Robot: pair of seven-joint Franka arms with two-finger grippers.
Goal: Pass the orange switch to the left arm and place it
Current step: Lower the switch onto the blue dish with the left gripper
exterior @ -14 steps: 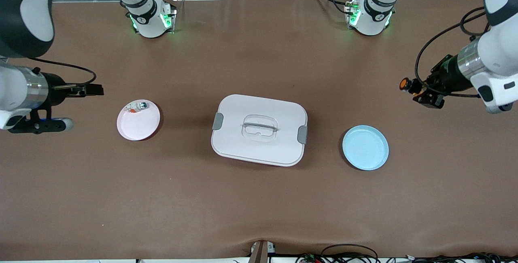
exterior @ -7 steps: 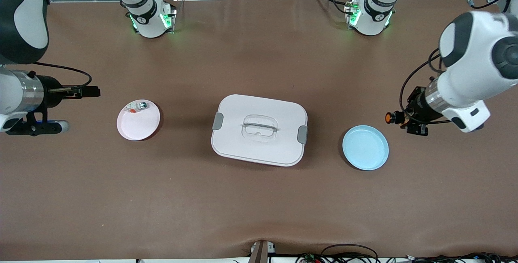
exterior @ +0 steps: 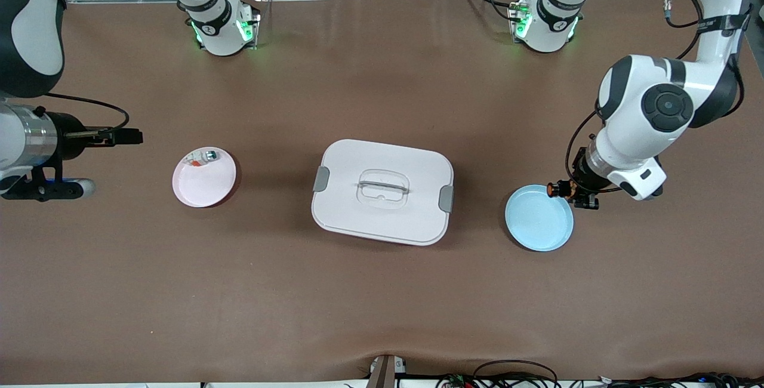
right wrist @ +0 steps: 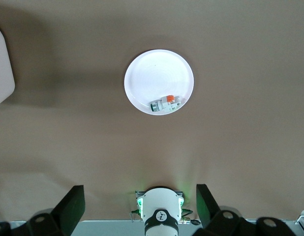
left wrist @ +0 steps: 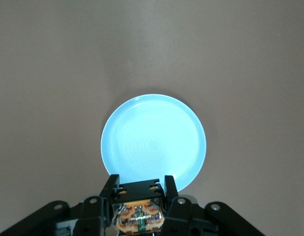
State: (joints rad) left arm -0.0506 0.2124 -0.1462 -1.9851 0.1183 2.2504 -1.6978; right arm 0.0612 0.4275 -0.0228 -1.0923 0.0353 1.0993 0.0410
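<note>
My left gripper [exterior: 574, 192] is shut on the orange switch [exterior: 560, 188], a small part with an orange cap. It hangs well above the rim of the blue plate [exterior: 539, 221], on the rim's side toward the left arm's end of the table. In the left wrist view the switch [left wrist: 139, 209] sits clamped between the black fingers [left wrist: 110, 189], with the blue plate [left wrist: 153, 140] just ahead. The white box [exterior: 382, 191] lies mid-table between the two plates. My right gripper [exterior: 125, 136] waits open and empty at the right arm's end.
A pink plate [exterior: 204, 184] holds a small white-silver piece [exterior: 203, 158], also seen in the right wrist view as a plate [right wrist: 159, 73] with that piece [right wrist: 166, 103]. The bases [exterior: 222, 27] [exterior: 546, 24] of two other arms stand along the table's farthest edge.
The left arm swung down and inward, carrying the switch from high over the table's end to well above the blue plate's rim. The right gripper drifted slightly outward.
</note>
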